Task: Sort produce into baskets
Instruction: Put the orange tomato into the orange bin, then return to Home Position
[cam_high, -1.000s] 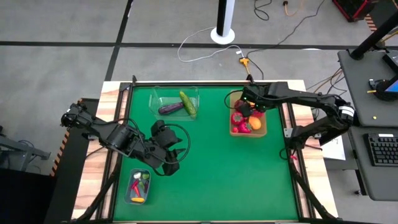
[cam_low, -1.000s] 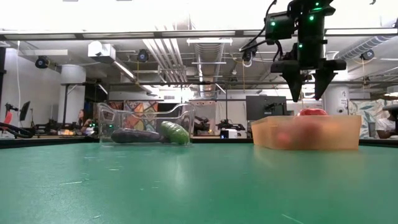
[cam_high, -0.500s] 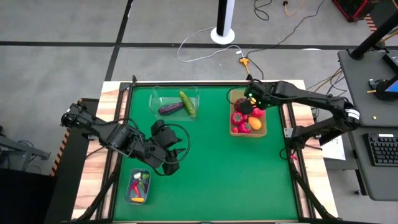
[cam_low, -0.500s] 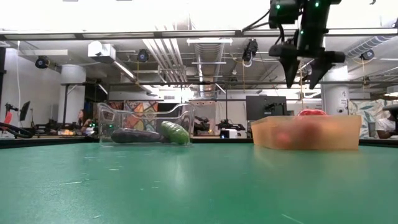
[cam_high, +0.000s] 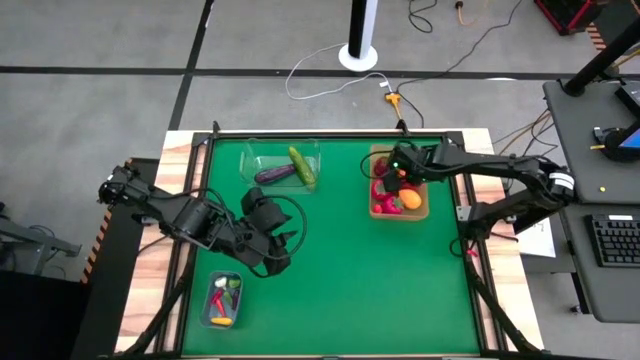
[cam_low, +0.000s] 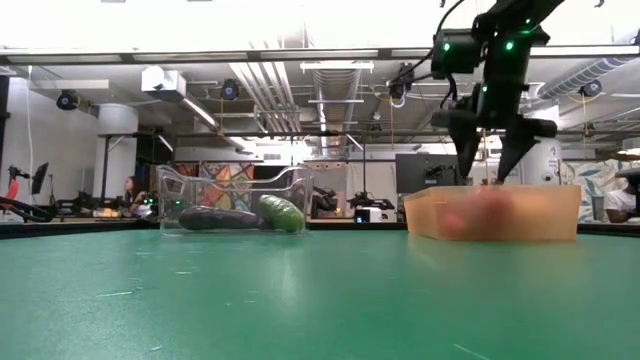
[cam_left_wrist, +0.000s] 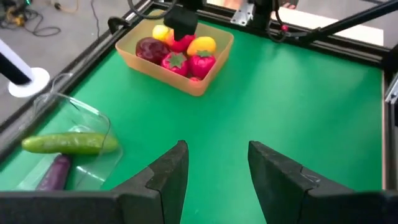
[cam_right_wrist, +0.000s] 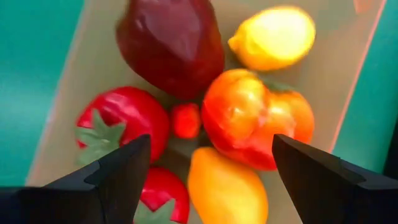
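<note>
My right gripper (cam_high: 392, 178) hangs open, pointing steeply down, just over the tan tray (cam_high: 425, 203) at the table's far right. Its fingers stand on either side of an orange-red tomato (cam_right_wrist: 255, 118) without touching it. Around the tomato lie a yellow fruit (cam_right_wrist: 273, 37), a dark red fruit (cam_right_wrist: 171, 43), red fruits (cam_right_wrist: 118, 124) and an orange one (cam_right_wrist: 227, 186). The clear tub (cam_high: 255, 160) at the far middle holds a cucumber (cam_high: 302, 165) and an eggplant (cam_high: 273, 175). My left gripper (cam_high: 272, 250) waits open above the green mat at the left.
A small bluish-grey tub (cam_high: 208, 300) with chillies and other small produce sits near the table's front left corner. The green mat (cam_high: 380, 280) between the three containers is bare. A raised frame (cam_high: 465, 210) borders the mat.
My right gripper first rose a little, then sank toward the fruits in the tan tray, its fingertips now near the tray's rim. It has stayed open.
</note>
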